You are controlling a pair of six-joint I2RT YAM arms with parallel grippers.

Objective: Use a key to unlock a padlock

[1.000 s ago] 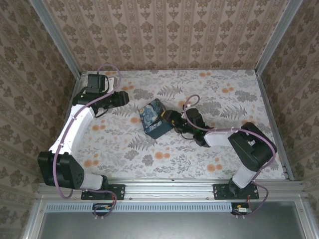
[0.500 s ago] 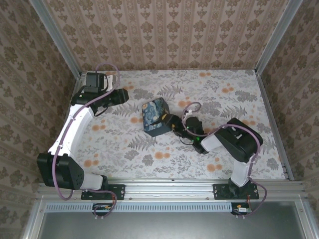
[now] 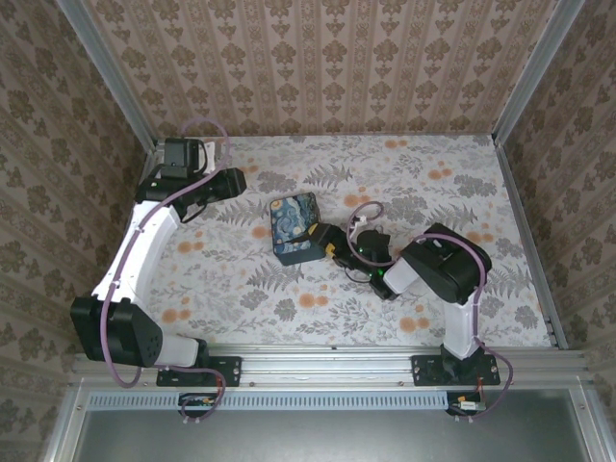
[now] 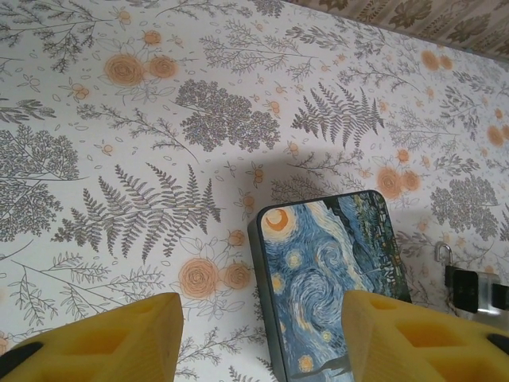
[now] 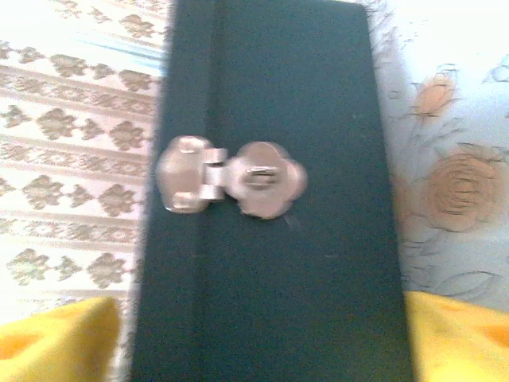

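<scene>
Floral table (image 3: 433, 173); right arm (image 3: 438, 265) folded low, tool (image 3: 325, 243) spread toward box (image 3: 292, 219).

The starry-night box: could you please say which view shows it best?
Left wrist view: the box lies close, painted lid facing the camera. Top external shows it small; right wrist, blurred, shows its dark clasped side.

The white-and-black left arm (image 3: 144, 241) stretches away from its base toward the far left, its wrist bent rightward. The left pincer (image 3: 229, 181) holds its yellow foam fingers (image 4: 103, 338) well apart. The right arm (image 3: 445, 265) is folded tightly with the elbow raised. The right pincer (image 3: 327, 241) points left and low, its yellow pads (image 5: 56, 334) spread wide.
</scene>
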